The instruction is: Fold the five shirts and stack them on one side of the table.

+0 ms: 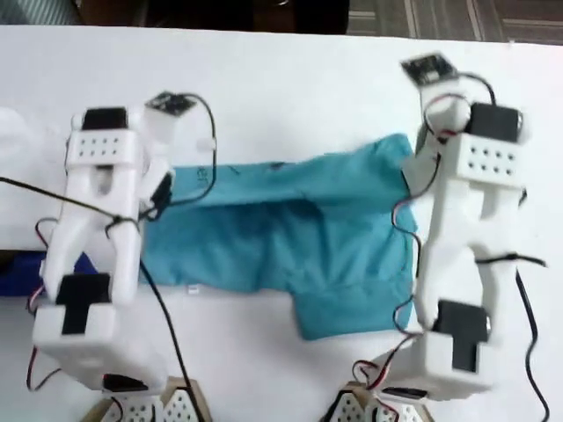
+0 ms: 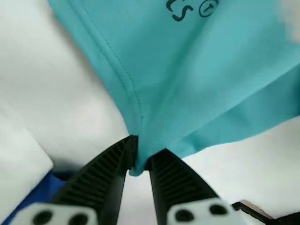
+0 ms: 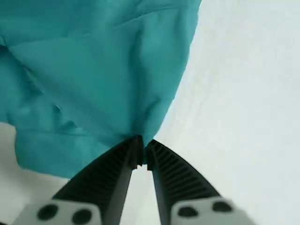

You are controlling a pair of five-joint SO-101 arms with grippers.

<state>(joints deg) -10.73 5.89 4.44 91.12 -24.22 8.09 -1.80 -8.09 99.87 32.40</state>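
Observation:
A teal shirt [image 1: 299, 229] lies stretched across the middle of the white table between the two arms, partly folded, with dark print near its left end. My left gripper [image 2: 139, 161] is shut on the teal shirt [image 2: 197, 79] at a hemmed corner, on the shirt's left side. My right gripper [image 3: 140, 152] is shut on the teal shirt [image 3: 93, 75] at a bunched edge on its right side. In the high view the left gripper [image 1: 161, 195] and right gripper [image 1: 413, 171] sit at the shirt's two ends, fingers hidden under the arms.
A blue cloth [image 1: 26, 272] lies at the table's left edge beside the left arm; the blue cloth [image 2: 33, 199] also shows under the left fingers. A white cloth [image 2: 18, 159] lies next to it. The table [image 1: 281, 79] is bare white behind the shirt.

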